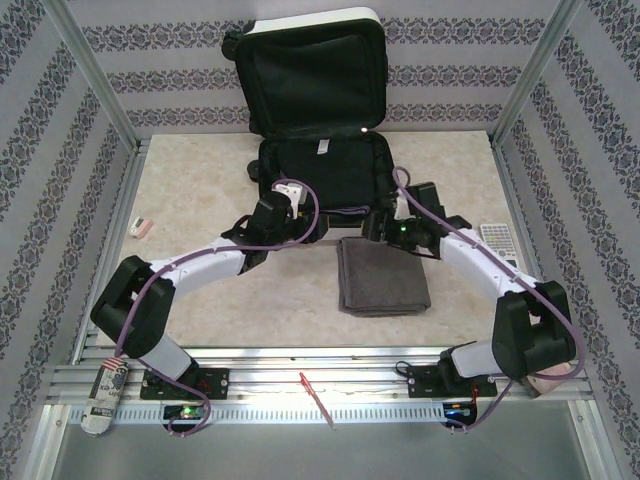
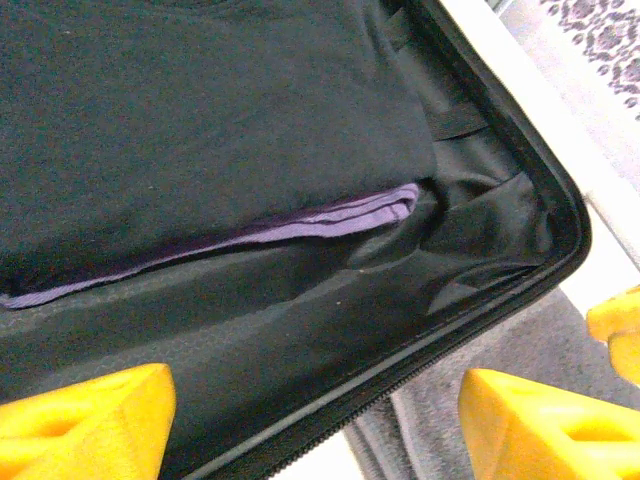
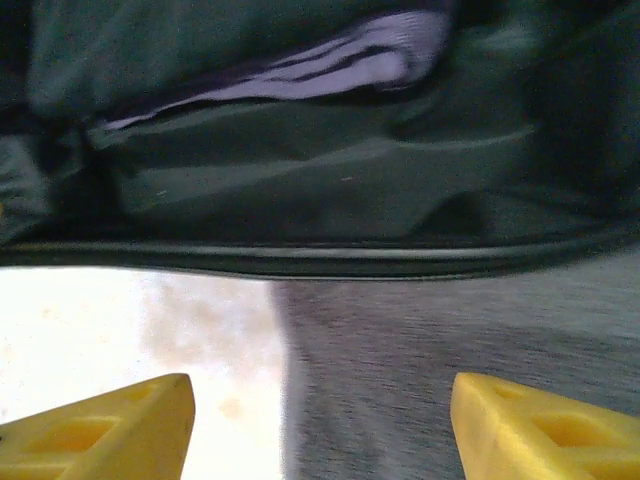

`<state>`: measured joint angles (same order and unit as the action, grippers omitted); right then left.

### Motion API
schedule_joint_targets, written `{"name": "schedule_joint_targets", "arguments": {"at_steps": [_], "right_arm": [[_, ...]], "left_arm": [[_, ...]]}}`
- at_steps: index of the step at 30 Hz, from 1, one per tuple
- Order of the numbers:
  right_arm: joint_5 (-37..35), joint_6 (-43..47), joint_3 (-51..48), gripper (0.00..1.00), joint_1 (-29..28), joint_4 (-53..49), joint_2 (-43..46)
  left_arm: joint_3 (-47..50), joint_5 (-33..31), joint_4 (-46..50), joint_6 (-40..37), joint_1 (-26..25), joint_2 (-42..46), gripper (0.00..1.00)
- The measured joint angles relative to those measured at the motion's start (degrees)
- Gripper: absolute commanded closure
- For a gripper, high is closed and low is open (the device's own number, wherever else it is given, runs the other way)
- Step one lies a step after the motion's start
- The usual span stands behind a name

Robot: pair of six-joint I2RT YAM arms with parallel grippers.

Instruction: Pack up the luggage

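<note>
- luggage (image 1: 310, 85) lies open at the table's far edge.
- grey cloth (image 1: 383, 275) abuts its near rim, under the spread right gripper (image 3: 320, 420), the nearer arm.
- left gripper (image 2: 315, 420) spread too, seemingly over that rim.

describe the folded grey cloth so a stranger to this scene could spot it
Find the open white suitcase at the far side of the table. Just before its near rim, right of centre, lies the folded grey cloth. It is the only fabric outside the case, plain and thick.
</note>
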<state>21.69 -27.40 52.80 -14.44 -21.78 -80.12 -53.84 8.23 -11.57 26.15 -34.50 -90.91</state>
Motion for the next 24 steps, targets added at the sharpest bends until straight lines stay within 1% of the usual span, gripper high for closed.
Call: {"name": "schedule_joint_targets", "arguments": {"at_steps": [5,11,16,21,24], "right_arm": [[-2.6,5.9,0.1,0.3,3.1,-8.3,0.1],[-4.4,8.6,-1.6,0.29,8.3,-12.0,0.9],[-4.6,9.4,-2.3,0.3,9.1,-12.5,1.0],[-4.5,9.4,-2.8,0.29,9.1,-12.5,1.0],[-4.6,9.4,-3.8,0.29,9.1,-12.6,1.0]], "left_arm": [[-0.1,2.2,-4.6,3.4,-3.2,-1.9,0.26],[0.0,4.0,-8.6,7.3,-6.9,-3.2,0.26],[-0.2,2.3,-8.0,8.7,-8.0,-3.2,0.26],[-1.3,0.7,-5.0,9.1,-8.0,-3.0,0.25],[-2.7,0.0,-1.2,8.6,-8.0,-2.6,0.24]]}}
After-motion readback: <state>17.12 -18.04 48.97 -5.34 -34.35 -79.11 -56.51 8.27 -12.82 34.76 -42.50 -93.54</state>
